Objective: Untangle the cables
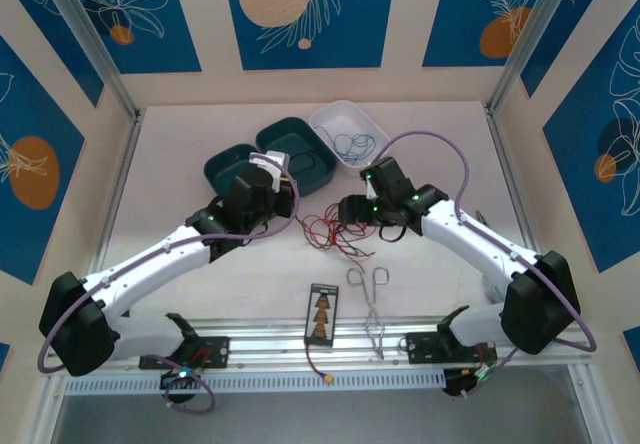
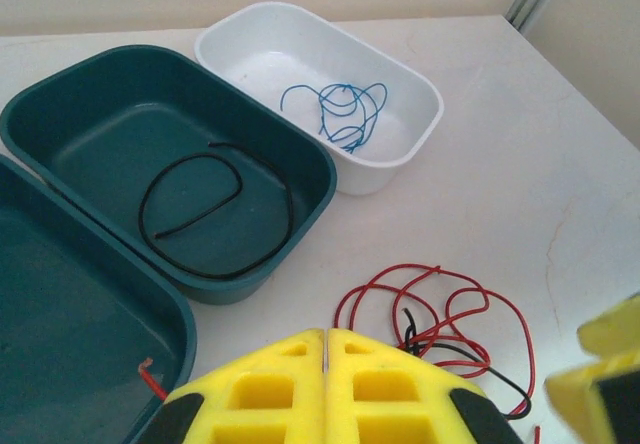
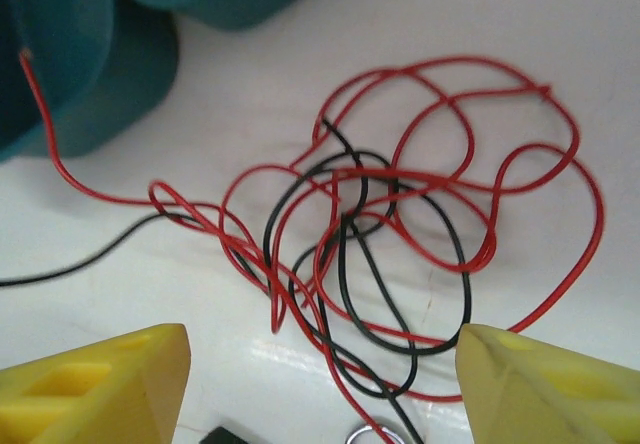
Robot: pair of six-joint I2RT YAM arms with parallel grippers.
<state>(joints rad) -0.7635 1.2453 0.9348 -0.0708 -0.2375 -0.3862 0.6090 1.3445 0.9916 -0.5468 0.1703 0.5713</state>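
Right gripper (image 3: pixel 322 349) jaws wide apart over red-black tangle (image 3: pixel 390 224) beside teal tray (image 2: pixel 120 134); left gripper (image 2: pixel 326 342) jaws together. Black cable (image 2: pixel 215 214) inside it, blue cable (image 2: pixel 340 114) in white tray (image 2: pixel 250 64) alongside. Looks halfway-ish; tangle left to sort.

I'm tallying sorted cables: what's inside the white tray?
One blue cable, loosely looped, lies on the floor of the white tray. Nothing else shows inside; its near wall hides a sliver of floor.
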